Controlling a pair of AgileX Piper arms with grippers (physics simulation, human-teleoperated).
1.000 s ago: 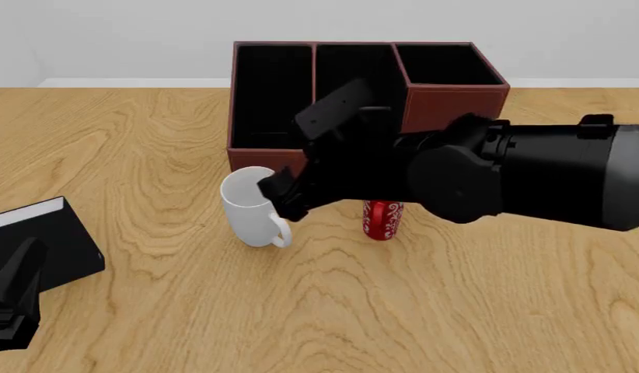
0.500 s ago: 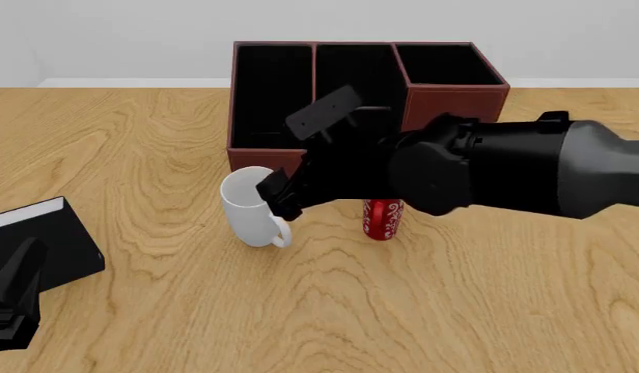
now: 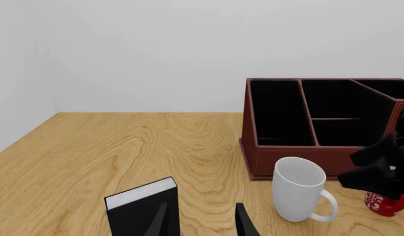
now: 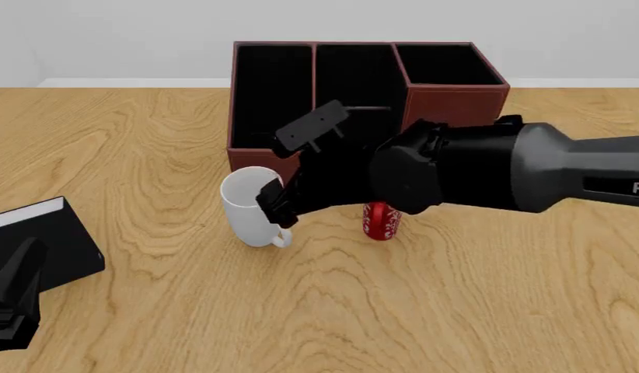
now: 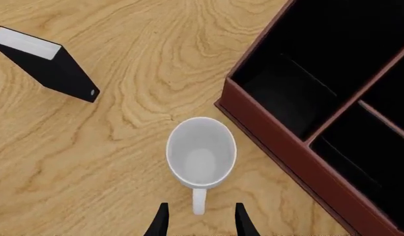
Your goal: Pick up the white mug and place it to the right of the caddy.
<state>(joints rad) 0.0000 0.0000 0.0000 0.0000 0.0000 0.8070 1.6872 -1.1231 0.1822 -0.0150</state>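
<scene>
We see the white mug [image 4: 250, 207] standing upright on the wooden surface [image 4: 455, 295], just in front of the caddy [image 4: 444, 92], near its left end; the mug's handle points toward us; our right claw [image 5: 199, 221] hangs right above that handle with its two fingers apart, one on each side, holding nothing; a red can [image 4: 382, 219] stands just right of the mug; our left claw [image 3: 202, 222] waits low at the near left, fingers apart, beside a small black box [image 4: 52, 241].
</scene>
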